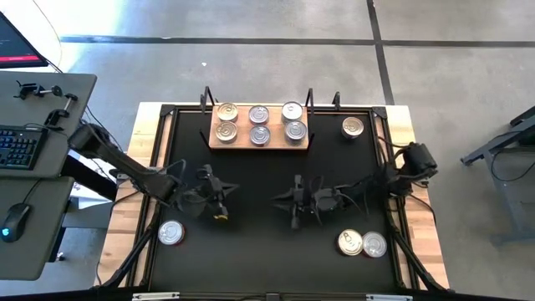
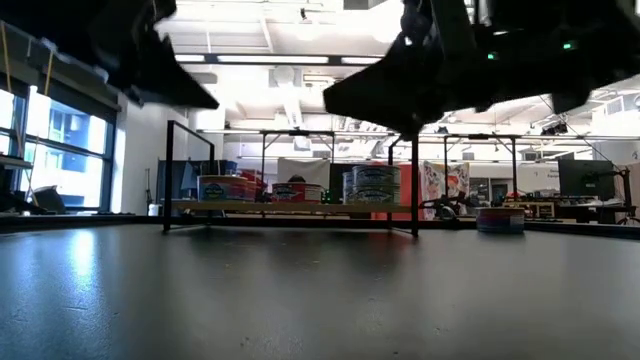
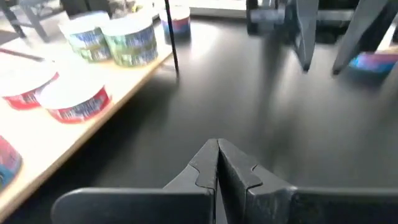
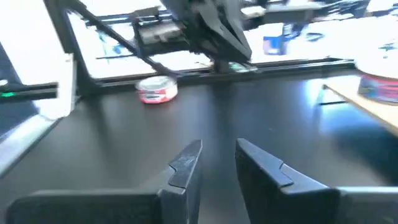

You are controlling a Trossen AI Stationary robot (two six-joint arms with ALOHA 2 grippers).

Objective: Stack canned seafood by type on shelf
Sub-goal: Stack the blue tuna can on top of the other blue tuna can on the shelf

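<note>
From above, the shelf [image 1: 258,140], a wooden board, lies at the far edge of the black mat [image 1: 267,242] with its long side running left to right, and eight tins [image 1: 259,124] sit on it in two rows of three spots, the two right-end spots stacked two high. Four more tins remain loose: one far-right tin [image 1: 354,126] just beside the board's right end, a near-left tin [image 1: 170,233] at the left front, and a touching pair [image 1: 362,243] at the right front. The left gripper [image 1: 219,197] hovers mid-mat, nearer the near-left tin, which lies toward the front and to its left; the right gripper [image 1: 294,204] hovers at centre, and the pair lies to its right and toward the front, so that arm is the closer one for them. The tins are round and stand flat with lids up, so no long axis matters (any approach angle would likely serve). From table height, both arms hang above the mat and the board's tins [image 2: 372,184] show beyond, with the lone right tin [image 2: 500,219] apart from them. The left wrist view shows its fingers [image 3: 205,167] pressed together, empty, with the board [image 3: 93,127] alongside. The right wrist view shows its fingers [image 4: 186,163] slightly apart, holding nothing, facing the red-labelled near-left tin [image 4: 158,89] well beyond.
</note>
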